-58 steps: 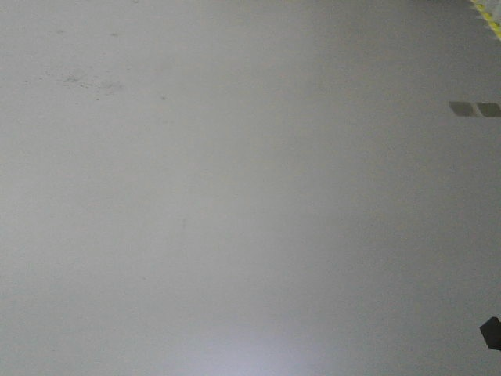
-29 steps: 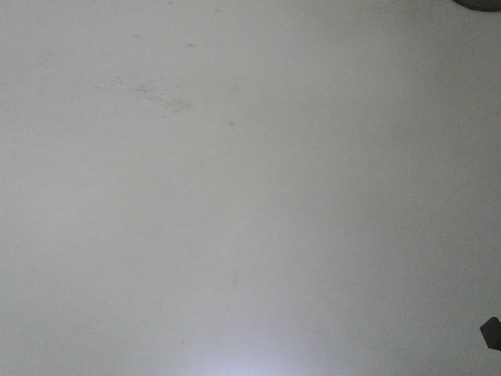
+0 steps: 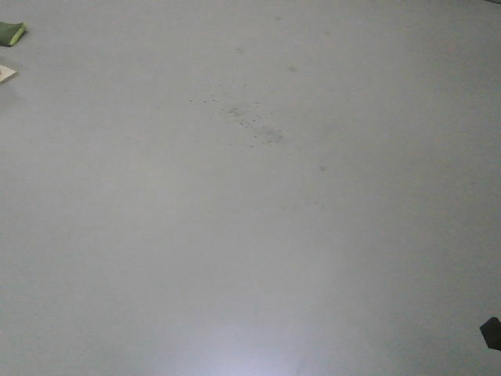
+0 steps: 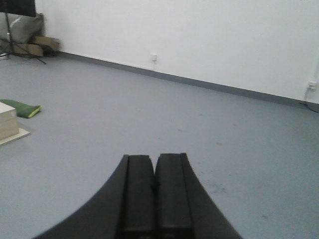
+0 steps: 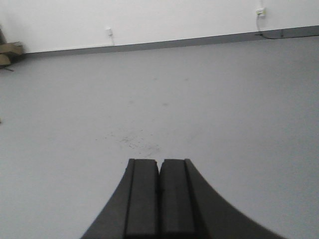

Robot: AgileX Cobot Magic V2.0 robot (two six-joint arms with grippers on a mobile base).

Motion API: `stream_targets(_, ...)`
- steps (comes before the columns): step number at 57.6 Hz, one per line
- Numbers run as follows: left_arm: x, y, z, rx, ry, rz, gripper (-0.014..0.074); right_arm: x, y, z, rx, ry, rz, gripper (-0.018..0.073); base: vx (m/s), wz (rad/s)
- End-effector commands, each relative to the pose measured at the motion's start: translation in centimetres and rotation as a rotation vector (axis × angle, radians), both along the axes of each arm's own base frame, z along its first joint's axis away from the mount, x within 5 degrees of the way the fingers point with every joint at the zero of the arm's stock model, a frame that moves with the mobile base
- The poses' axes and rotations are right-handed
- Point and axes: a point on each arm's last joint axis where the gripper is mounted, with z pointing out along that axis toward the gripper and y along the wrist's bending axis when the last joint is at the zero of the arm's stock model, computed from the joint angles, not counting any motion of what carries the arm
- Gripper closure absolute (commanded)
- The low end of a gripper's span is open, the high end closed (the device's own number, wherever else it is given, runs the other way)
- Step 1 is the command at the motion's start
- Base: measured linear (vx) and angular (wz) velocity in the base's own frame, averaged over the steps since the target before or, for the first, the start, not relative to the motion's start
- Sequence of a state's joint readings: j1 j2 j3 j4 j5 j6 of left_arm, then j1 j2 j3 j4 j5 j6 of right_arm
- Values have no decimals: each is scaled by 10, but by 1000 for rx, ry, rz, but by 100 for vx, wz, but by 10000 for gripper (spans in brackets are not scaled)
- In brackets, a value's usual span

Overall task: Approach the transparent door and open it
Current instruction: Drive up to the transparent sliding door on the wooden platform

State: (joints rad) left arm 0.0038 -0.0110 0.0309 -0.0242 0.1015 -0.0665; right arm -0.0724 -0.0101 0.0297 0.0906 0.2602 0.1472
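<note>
The left black tool (image 4: 154, 167) and right black tool (image 5: 159, 169) sit pressed shut and empty, probably tucked in for driving. The transparent door shows in no view. There is speckled grey floor (image 3: 250, 235), a white wall (image 4: 199, 40) at twelve o'clock, a green pouch (image 4: 22, 108) and a light wooden box at ten o'clock, and a stand with bags by the far left wall.

Left gripper (image 4: 154, 172) level, pointing forward, jaws pressed together, nothing between. Right gripper (image 5: 159, 174) same pose, jaws closed, empty.

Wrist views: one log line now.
black left gripper: shut | black right gripper: shut | transparent door: not in view | scene: grey floor, white wall
</note>
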Motion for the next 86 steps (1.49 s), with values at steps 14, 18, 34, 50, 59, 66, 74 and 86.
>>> stream_targets(14, 0, 0, 2, -9, -71, -1, 602, 0, -1, 6, -8, -88, -5, 565, 56, 71)
stream_targets(18, 0, 0, 2, -9, -71, -1, 602, 0, -1, 6, -8, -88, -5, 565, 56, 81)
stream_targets(34, 0, 0, 2, -9, -71, -1, 602, 0, -1, 6, -8, -88, -5, 565, 55, 84)
stream_targets(50, 0, 0, 2, -9, -71, -1, 602, 0, -1, 6, -8, -88, -5, 565, 56, 73)
stream_targets(59, 0, 0, 2, -9, -71, -1, 602, 0, -1, 6, -8, -88, -5, 565, 57, 59)
stream_targets(66, 0, 0, 2, -9, -71, -1, 602, 0, -1, 6, -8, -88, -5, 565, 57, 55)
stream_targets(74, 0, 0, 2, -9, -71, -1, 602, 0, -1, 6, -8, -88, -5, 565, 57, 50)
stream_targets(86, 0, 0, 2, -9, -71, -1, 602, 0, -1, 6, -8, -89, -5, 565, 57, 42)
